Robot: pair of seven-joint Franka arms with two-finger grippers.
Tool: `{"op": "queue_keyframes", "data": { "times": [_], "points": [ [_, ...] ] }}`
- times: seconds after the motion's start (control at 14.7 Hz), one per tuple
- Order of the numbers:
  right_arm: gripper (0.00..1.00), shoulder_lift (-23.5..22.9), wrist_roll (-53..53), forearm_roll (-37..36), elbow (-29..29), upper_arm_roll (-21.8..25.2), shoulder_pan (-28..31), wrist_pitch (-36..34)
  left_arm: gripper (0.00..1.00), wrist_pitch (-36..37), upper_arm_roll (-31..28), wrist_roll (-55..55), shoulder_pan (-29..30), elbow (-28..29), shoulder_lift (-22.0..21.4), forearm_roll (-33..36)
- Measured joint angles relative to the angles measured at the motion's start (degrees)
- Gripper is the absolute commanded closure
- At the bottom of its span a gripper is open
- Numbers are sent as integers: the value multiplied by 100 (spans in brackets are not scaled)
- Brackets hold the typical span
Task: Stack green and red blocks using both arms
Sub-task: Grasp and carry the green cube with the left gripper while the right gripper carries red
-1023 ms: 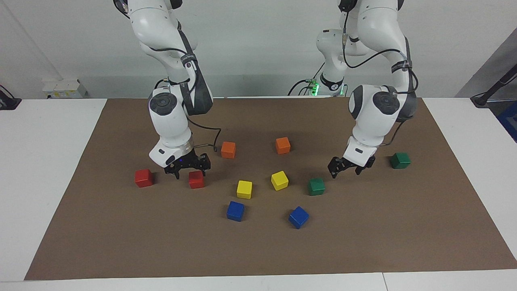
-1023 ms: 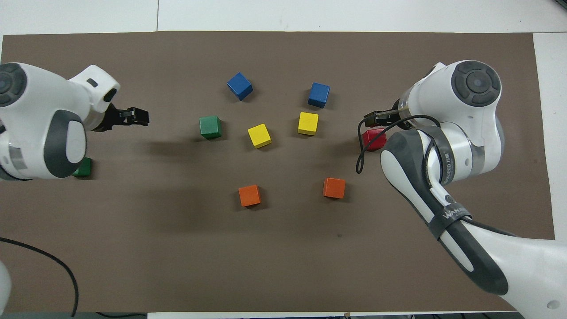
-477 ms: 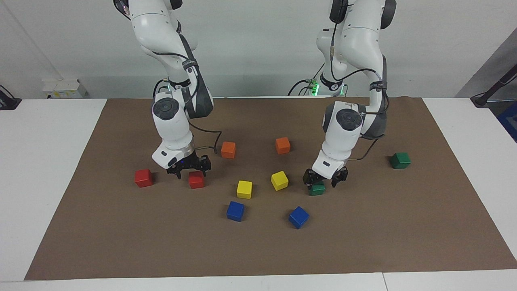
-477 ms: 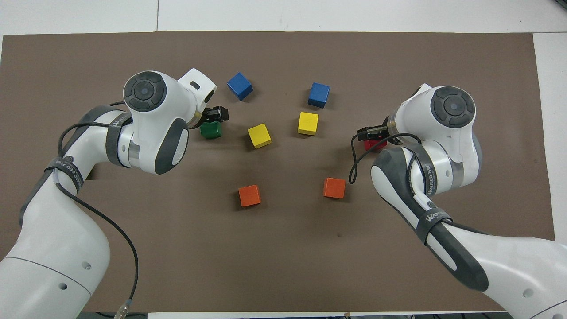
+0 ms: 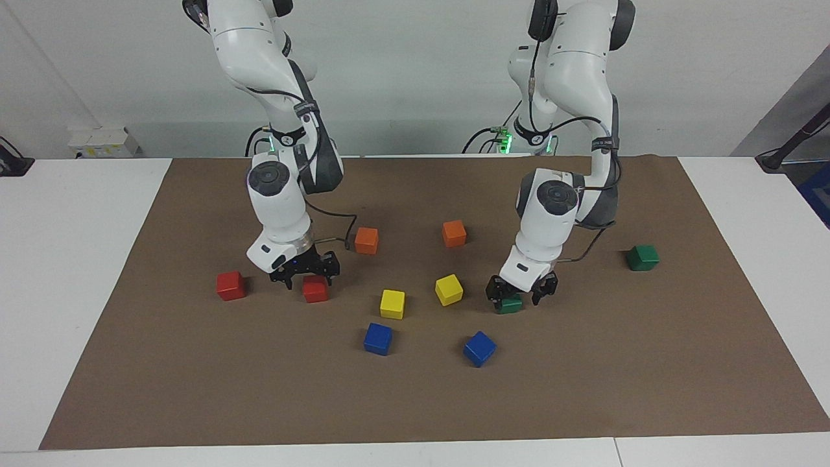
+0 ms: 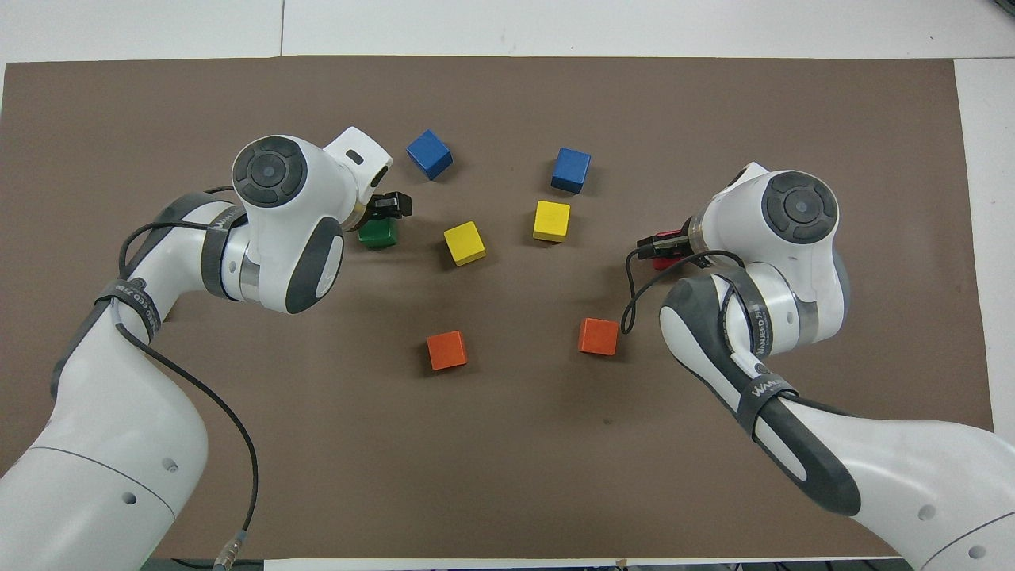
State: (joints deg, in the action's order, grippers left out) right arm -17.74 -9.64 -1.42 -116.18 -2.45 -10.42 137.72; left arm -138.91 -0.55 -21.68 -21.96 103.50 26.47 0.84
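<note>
A green block (image 5: 510, 304) (image 6: 379, 233) lies on the brown mat beside a yellow cube, and my left gripper (image 5: 521, 291) (image 6: 386, 211) is down low right at it. A second green block (image 5: 642, 257) sits alone toward the left arm's end of the table, hidden under that arm in the overhead view. My right gripper (image 5: 306, 272) (image 6: 660, 243) stands open just over a red block (image 5: 316, 290) (image 6: 664, 261), which is mostly covered from above. Another red block (image 5: 231, 285) rests toward the right arm's end.
Two orange cubes (image 5: 366, 240) (image 5: 454, 233) lie nearer the robots in mid-mat. Two yellow cubes (image 5: 392, 303) (image 5: 449, 289) sit between the grippers, and two blue cubes (image 5: 378, 338) (image 5: 479, 348) lie farther out. The brown mat (image 5: 616, 376) covers the white table.
My left arm swung in from the table's end to the green block beside the yellow cube and sank onto it. The right gripper dropped slightly over its red block.
</note>
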Motion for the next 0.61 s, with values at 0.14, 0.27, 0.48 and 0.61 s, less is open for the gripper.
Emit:
{"op": "queue_keyframes", "data": {
  "times": [0.14, 0.27, 0.48, 0.61],
  "points": [
    [100, -1, 0, 0, -1, -2, -8, 0, 100, -23, -8, 0, -8, 48, 0, 0],
    [100, 0, 0, 0, 34, 4, 11, -77, 100, -23, -16, 4, -8, 54, 0, 2],
    [100, 95, 212, -3, 539, 46, 233, -1023, 100, 37, -70, 2, -2, -4, -2, 1],
    [100, 303, 682, -3, 923, 60, 570, -1687, 100, 327, -127, -4, 117, -177, -53, 1]
  ]
}}
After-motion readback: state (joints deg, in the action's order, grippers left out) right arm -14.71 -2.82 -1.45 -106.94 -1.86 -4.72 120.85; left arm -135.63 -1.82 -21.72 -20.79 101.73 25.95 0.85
